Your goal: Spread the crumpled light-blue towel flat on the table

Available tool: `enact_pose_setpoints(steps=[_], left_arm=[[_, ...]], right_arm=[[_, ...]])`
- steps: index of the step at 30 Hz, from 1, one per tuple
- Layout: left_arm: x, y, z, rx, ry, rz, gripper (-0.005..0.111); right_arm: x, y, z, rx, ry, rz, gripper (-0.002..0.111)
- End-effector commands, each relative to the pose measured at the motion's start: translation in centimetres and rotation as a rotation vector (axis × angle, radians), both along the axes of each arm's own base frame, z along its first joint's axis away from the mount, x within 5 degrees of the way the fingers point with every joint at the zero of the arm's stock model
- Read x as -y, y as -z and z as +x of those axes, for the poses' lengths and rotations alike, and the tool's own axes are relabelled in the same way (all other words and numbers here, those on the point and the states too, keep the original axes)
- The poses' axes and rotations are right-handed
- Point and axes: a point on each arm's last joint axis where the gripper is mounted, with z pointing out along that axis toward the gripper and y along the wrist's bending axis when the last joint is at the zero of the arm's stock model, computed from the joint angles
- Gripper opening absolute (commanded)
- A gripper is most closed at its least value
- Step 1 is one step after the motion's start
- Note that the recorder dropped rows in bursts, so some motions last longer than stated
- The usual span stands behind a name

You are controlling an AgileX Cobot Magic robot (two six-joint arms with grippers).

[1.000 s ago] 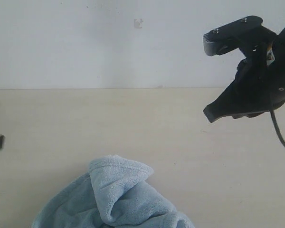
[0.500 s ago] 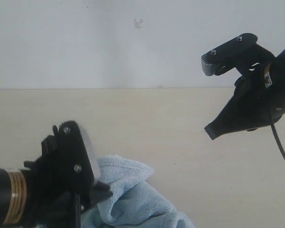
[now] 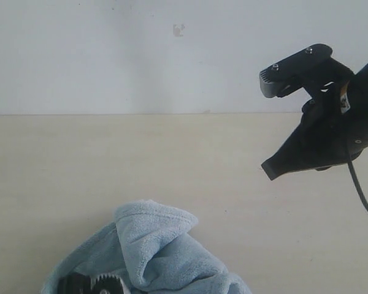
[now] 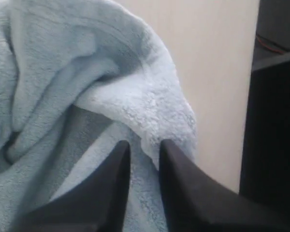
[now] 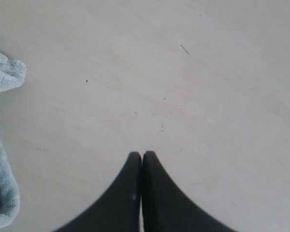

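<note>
The light-blue towel (image 3: 162, 248) lies crumpled at the near edge of the beige table (image 3: 172, 153), with a fold rising at its top. My left gripper (image 3: 89, 285) is low over the heap and barely shows in the exterior view. In the left wrist view its fingers stand a little apart, and a thick fold of the towel (image 4: 92, 67) reaches down between the tips of the left gripper (image 4: 144, 147). My right gripper (image 3: 271, 166) hangs above the table at the right, shut and empty. In the right wrist view the right gripper (image 5: 142, 155) is over bare table (image 5: 183, 82), with a towel edge (image 5: 2, 77) off to one side.
A pale wall (image 3: 141, 55) rises behind the table's far edge. In the left wrist view a dark structure (image 4: 275, 125) stands past the table's edge, close to the towel. A black cable (image 3: 362, 184) hangs from the right arm.
The left arm swept in from the left, rose large in front of the towel half a second ago, and has now dropped low onto the heap. The right gripper barely shifted.
</note>
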Motion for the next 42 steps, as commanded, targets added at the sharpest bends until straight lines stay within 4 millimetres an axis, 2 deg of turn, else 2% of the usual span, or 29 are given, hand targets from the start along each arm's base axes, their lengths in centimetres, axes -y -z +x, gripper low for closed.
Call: enact_pose_setpoints(steps=[1, 6, 9, 13, 15, 17, 19, 21, 22, 23, 24, 26, 28, 29, 30, 31, 32, 33, 38, 40, 42], left_arm=[[0.2, 1.1, -0.5, -0.004, 0.077, 0.027, 0.042], [0.4, 1.1, -0.6, -0.051, 0.022, -0.012, 0.065], [0.7, 0.9, -0.6, -0.097, -0.044, -0.071, 0.066], [1.1, 1.2, -0.5, -0.081, -0.040, -0.090, 0.066], [1.1, 2.2, -0.4, -0.083, -0.044, -0.075, 0.066], [1.1, 4.2, -0.4, -0.077, 0.004, 0.018, 0.065], [1.2, 4.9, -0.3, -0.088, 0.005, 0.051, 0.063], [1.5, 5.1, -0.2, -0.105, 0.006, 0.086, 0.054], [1.7, 5.0, -0.2, -0.115, 0.007, 0.105, 0.045], [2.0, 4.8, -0.1, -0.119, 0.017, 0.125, 0.034], [2.2, 4.1, 0.1, -0.102, 0.061, 0.178, 0.009], [2.1, 2.8, 0.9, -0.029, 0.126, 0.312, 0.004], [0.1, 1.2, 2.9, 0.190, 0.092, 0.569, 0.004], [-1.2, 0.0, 4.4, 0.365, -0.009, 0.690, 0.004], [-2.5, -1.7, 6.0, 0.576, -0.187, 0.776, 0.004], [-3.4, -3.5, 7.6, 0.799, -0.333, 0.796, 0.004], [-3.7, -4.2, 8.7, 0.872, -0.399, 0.746, 0.004], [-4.8, -4.8, 9.6, 0.866, -0.465, 0.746, 0.004], [-9.2, -5.1, 11.8, 0.747, -0.728, 0.768, 0.004], [-10.8, -5.1, 12.7, 0.660, -0.844, 0.749, 0.004], [-12.2, -5.0, 13.7, 0.490, -0.967, 0.684, 0.004]], right_arm=[[0.0, -0.3, -0.1, 0.010, 0.005, 0.023, 0.000], [0.0, -0.3, -0.1, 0.012, 0.005, 0.024, 0.000], [0.0, -0.3, -0.1, 0.011, 0.005, 0.026, 0.000], [-0.1, -0.3, -0.1, 0.006, 0.009, 0.039, 0.000], [-0.1, -0.3, -0.1, 0.005, 0.010, 0.046, 0.000], [-0.1, -0.3, -0.1, 0.005, 0.010, 0.046, 0.000], [-0.1, -0.3, -0.1, 0.006, 0.006, 0.043, 0.000], [-0.1, -0.3, -0.1, 0.006, 0.006, 0.043, 0.000], [-0.1, -0.3, -0.1, 0.006, 0.006, 0.043, 0.000], [-0.1, -0.3, -0.1, 0.006, 0.006, 0.043, 0.000], [-0.1, -0.3, -0.1, 0.006, 0.006, 0.043, 0.000], [-0.1, -0.3, -0.1, 0.007, 0.006, 0.040, 0.000], [-0.1, -0.3, -0.1, 0.008, 0.004, 0.040, 0.000], [-0.1, -0.3, -0.1, 0.008, 0.004, 0.040, 0.000], [-0.1, -0.3, -0.1, 0.008, 0.004, 0.040, 0.000], [-0.1, -0.3, -0.1, 0.006, 0.006, 0.039, 0.000], [-0.1, -0.3, -0.2, 0.002, 0.009, 0.041, 0.000], [-0.1, -0.3, -0.2, -0.005, 0.013, 0.051, 0.000], [-0.6, -0.2, -0.5, -0.043, 0.007, 0.103, 0.000], [-1.0, -0.2, -0.7, -0.059, -0.061, 0.114, 0.000], [-1.6, -0.1, -1.1, -0.095, -0.138, 0.153, 0.000]])
